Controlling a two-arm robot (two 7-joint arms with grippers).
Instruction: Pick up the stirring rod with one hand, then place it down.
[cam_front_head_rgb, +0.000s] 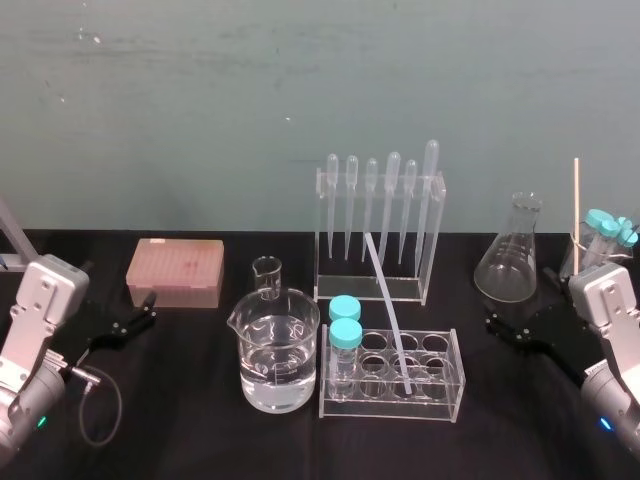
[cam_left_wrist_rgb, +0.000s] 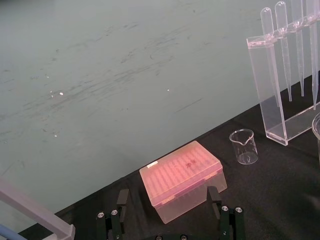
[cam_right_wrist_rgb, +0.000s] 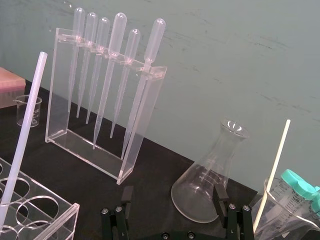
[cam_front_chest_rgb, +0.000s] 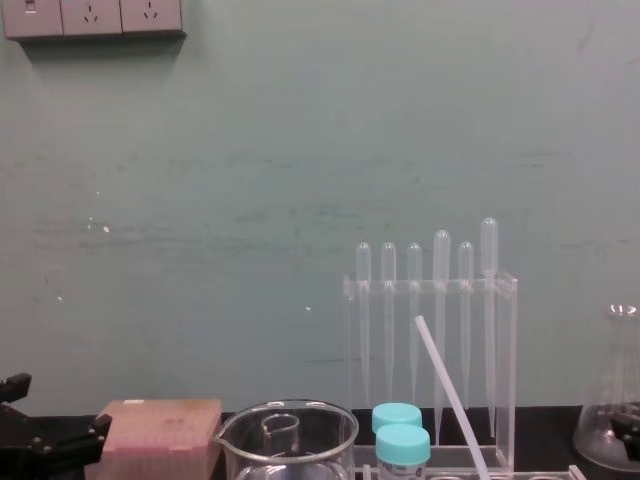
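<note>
The stirring rod (cam_front_head_rgb: 388, 310) is a thin translucent-white stick. It leans in a hole of the clear test-tube rack (cam_front_head_rgb: 456, 388), with its top tilted back toward the pipette stand. The rod (cam_right_wrist_rgb: 22, 135) also shows in the right wrist view, and the rod (cam_front_chest_rgb: 450, 395) shows in the chest view. My right gripper (cam_front_head_rgb: 519, 297) rests low on the table right of the rack. The right gripper (cam_right_wrist_rgb: 173, 195) is open and holds nothing, well apart from the rod. My left gripper (cam_front_head_rgb: 145, 308) sits at the far left. The left gripper (cam_left_wrist_rgb: 168, 197) is open and faces the pink box.
A pink tip box (cam_front_head_rgb: 175, 272) sits at the left. A large beaker of water (cam_front_head_rgb: 278, 355) and a small beaker (cam_front_head_rgb: 267, 275) stand mid-table. Behind are the pipette stand (cam_front_head_rgb: 380, 230) and a conical flask (cam_front_head_rgb: 512, 255). A cream stick (cam_front_head_rgb: 577, 200) stands in a container at far right.
</note>
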